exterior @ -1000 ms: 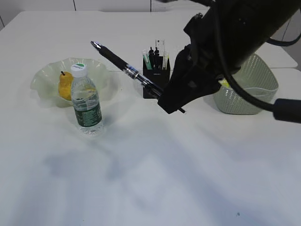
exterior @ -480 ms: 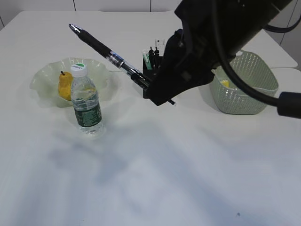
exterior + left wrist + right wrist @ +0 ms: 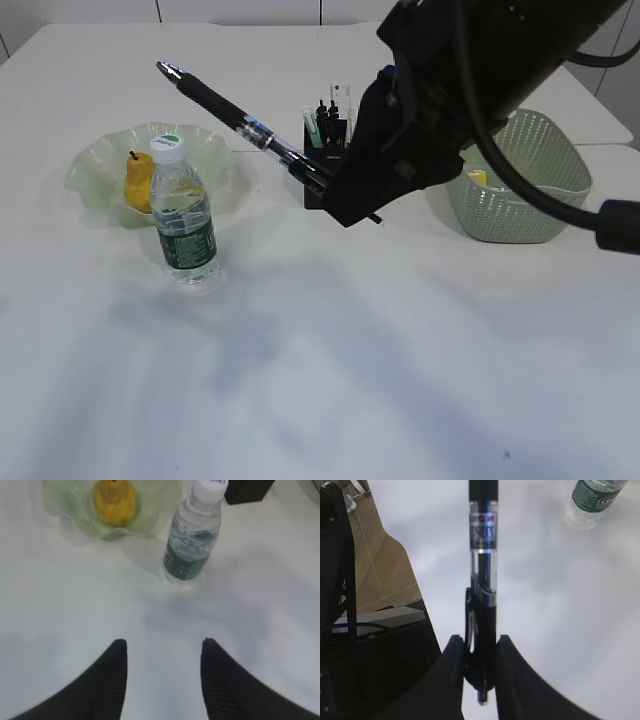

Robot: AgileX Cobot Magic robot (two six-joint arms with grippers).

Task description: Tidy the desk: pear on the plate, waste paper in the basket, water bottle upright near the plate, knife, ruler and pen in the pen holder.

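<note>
My right gripper (image 3: 476, 645) is shut on a black pen (image 3: 245, 128) near its clip end. The pen (image 3: 483, 555) points up and left, held in the air in front of the black pen holder (image 3: 322, 150), which has several items standing in it. A yellow pear (image 3: 139, 182) lies on the pale green plate (image 3: 95, 160). The water bottle (image 3: 184, 220) stands upright just in front of the plate. My left gripper (image 3: 164, 647) hangs open over bare table, short of the bottle (image 3: 192, 540) and pear (image 3: 115, 500). Something yellow shows in the green basket (image 3: 540, 210). Knife and ruler cannot be told apart.
The right arm's dark bulk (image 3: 470, 90) hides part of the pen holder and the basket's left rim. A second table (image 3: 590, 110) adjoins at the back right. Floor and table edge (image 3: 395, 555) show in the right wrist view.
The right gripper carried the pen up and to the left from beside the holder, then eased slightly back down and right. The left gripper has moved and turned a little.
</note>
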